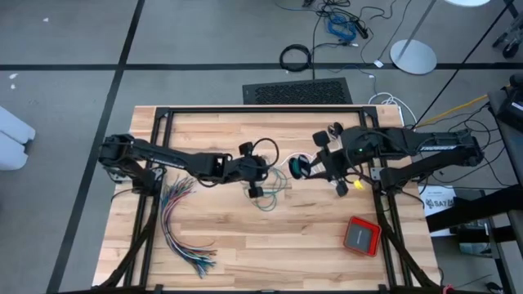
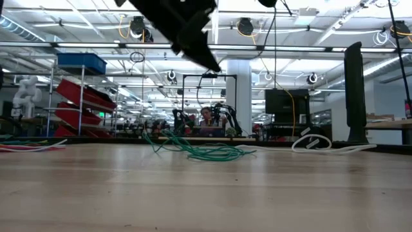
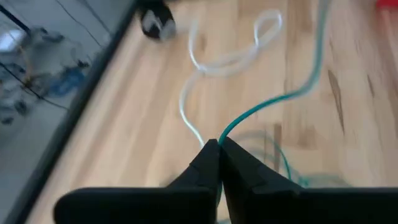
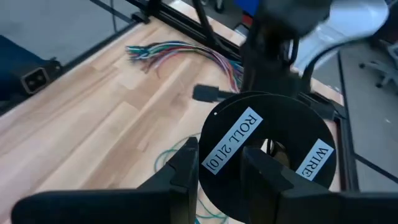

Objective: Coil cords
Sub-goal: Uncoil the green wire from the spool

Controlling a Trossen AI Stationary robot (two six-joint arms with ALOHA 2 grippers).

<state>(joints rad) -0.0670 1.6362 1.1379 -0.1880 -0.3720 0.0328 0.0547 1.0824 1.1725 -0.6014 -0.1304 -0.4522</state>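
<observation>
The left gripper (image 3: 219, 146) is pinched shut on the teal-green cord (image 3: 273, 102) at mid-table. The right gripper (image 4: 217, 162), just to its right, clamps a black spool (image 4: 267, 149) by the rim. Some of the cord lies loose on the table (image 1: 245, 253); some is already wound on the spool

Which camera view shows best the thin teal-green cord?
The left wrist view: the thin teal-green cord runs across the wood table into the shut left gripper. The low view shows its loose pile from the side. The high view shows only small loops; the right wrist view, only a bit.
</observation>
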